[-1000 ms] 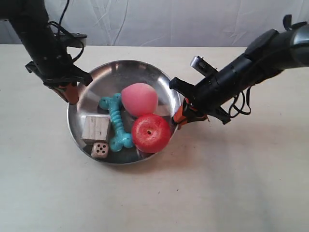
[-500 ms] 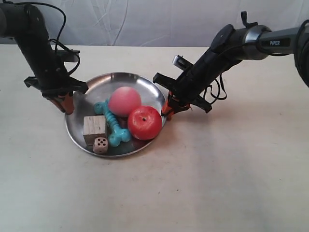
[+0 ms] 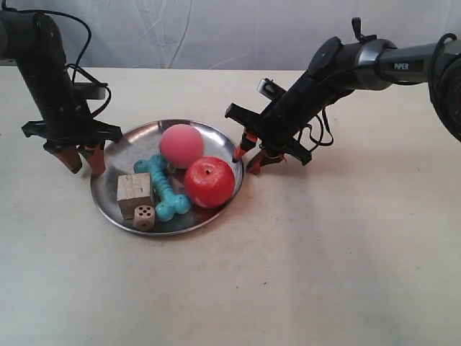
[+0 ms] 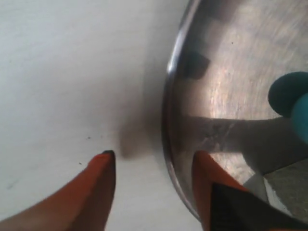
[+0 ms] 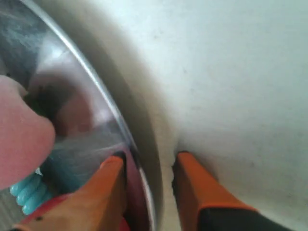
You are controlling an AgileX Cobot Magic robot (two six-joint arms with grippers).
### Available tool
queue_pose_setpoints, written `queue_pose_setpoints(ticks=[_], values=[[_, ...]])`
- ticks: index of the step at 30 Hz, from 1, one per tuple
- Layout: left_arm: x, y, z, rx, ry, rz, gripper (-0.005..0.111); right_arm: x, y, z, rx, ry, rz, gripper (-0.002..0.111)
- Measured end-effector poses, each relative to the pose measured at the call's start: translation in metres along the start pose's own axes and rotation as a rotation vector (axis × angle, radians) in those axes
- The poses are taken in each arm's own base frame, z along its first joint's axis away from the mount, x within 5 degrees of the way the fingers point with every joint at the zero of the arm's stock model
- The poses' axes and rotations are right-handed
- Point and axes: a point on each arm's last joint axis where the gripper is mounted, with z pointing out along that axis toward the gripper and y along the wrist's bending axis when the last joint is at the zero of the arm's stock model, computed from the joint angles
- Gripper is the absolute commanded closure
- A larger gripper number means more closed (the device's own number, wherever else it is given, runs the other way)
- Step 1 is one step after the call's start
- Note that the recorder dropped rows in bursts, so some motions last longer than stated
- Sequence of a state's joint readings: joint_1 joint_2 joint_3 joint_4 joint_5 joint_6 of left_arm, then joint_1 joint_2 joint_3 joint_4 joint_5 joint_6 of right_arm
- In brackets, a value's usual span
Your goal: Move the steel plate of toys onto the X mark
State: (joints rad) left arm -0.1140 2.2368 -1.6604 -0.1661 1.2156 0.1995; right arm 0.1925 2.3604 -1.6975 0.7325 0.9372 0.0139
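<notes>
steel plate (image 3: 133,144) straddled by left gripper (image 4: 153,161) and right gripper (image 5: 149,161), seemingly unclamped.

The exterior view looks down from high up over much of the bench (image 3: 346,274); the wrist views sit very near the left tool (image 4: 154,156) and right tool (image 5: 149,158), looking down past the tips; all three share the steel plate (image 3: 130,148).

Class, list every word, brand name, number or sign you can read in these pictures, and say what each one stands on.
"PiPER": white letters on the grey link of the arm at the exterior view's right.
Dark pips on the small die in the plate: too small to count surely.
Left and right wrist views: no writing shows.
</notes>
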Motion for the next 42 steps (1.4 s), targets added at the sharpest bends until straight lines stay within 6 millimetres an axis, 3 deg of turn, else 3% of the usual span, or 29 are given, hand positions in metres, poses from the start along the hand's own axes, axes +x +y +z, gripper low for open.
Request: queue_pose_setpoints(ticks=[3, 6, 10, 11, 14, 17, 19, 24, 28, 33, 39, 42], values=[[0.0, 0.001, 0.0, -0.015, 0.003, 0.006, 0.047, -0.002, -0.002, -0.006, 0.011, -0.013, 0.003, 0.075], [0.002, 0.007, -0.003, -0.07, 0.006, 0.003, 0.06, -0.008, -0.007, -0.023, 0.036, -0.05, -0.012, 0.081], [0.008, 0.016, -0.03, -0.115, -0.052, -0.049, 0.096, -0.014, -0.003, -0.073, 0.094, -0.18, -0.093, 0.11], [0.011, 0.018, -0.042, -0.118, -0.081, -0.063, 0.105, -0.013, 0.0, -0.087, 0.112, -0.213, -0.121, 0.108], [0.023, 0.017, -0.086, -0.117, -0.203, -0.074, 0.106, -0.004, 0.016, -0.141, 0.196, -0.339, -0.243, 0.109], [0.039, 0.003, -0.132, -0.093, -0.376, -0.034, 0.106, 0.019, 0.038, -0.195, 0.257, -0.46, -0.366, 0.109], [0.055, -0.01, -0.159, -0.051, -0.497, 0.004, 0.106, 0.041, 0.048, -0.22, 0.269, -0.517, -0.421, 0.109], [0.125, -0.047, -0.217, 0.033, -0.815, 0.135, 0.106, 0.115, 0.058, -0.263, 0.244, -0.676, -0.526, 0.109], [0.188, -0.062, -0.231, -0.001, -1.052, 0.164, 0.107, 0.178, 0.041, -0.267, 0.203, -0.798, -0.579, 0.109], [0.247, -0.063, -0.211, -0.097, -1.283, 0.125, 0.107, 0.226, 0.005, -0.245, 0.169, -0.894, -0.599, 0.109], [0.28, -0.058, -0.174, -0.146, -1.353, 0.084, 0.107, 0.257, -0.03, -0.227, 0.113, -1.026, -0.567, 0.109], [0.287, -0.059, -0.168, -0.148, -1.354, 0.086, 0.107, 0.266, -0.038, -0.223, 0.1, -1.014, -0.549, 0.109]])
